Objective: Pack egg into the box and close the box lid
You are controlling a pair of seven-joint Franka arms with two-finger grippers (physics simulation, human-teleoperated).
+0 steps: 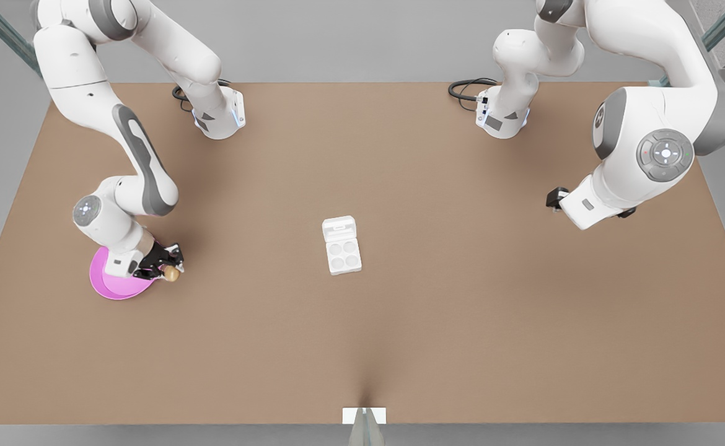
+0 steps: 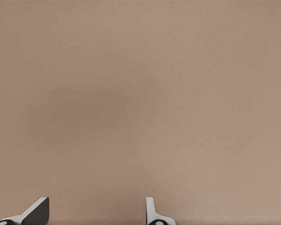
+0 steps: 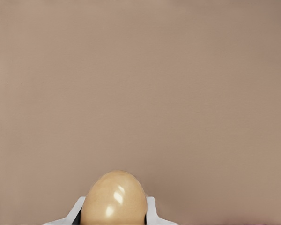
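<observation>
The tan egg [image 1: 171, 273] [image 3: 114, 198] is held by my right gripper [image 1: 168, 270], which is shut on it at the front view's left, just past the rim of a pink plate. Its fingers [image 3: 151, 209] flank the egg over bare table. The white box [image 1: 344, 256] sits at the table's middle with all its round hollows vacant. The box lid [image 1: 339, 228] lies open and flat on the far side of the tray. My left gripper [image 2: 94, 216] is open with nothing between its fingers, hanging over bare table on the arm at the front view's right.
A round pink plate [image 1: 109, 284] lies under the right arm's wrist at the front view's left. Both arm bases [image 1: 219, 118] [image 1: 502, 118] stand along the far edge with cables. A small white bracket [image 1: 364, 415] sits at the near edge.
</observation>
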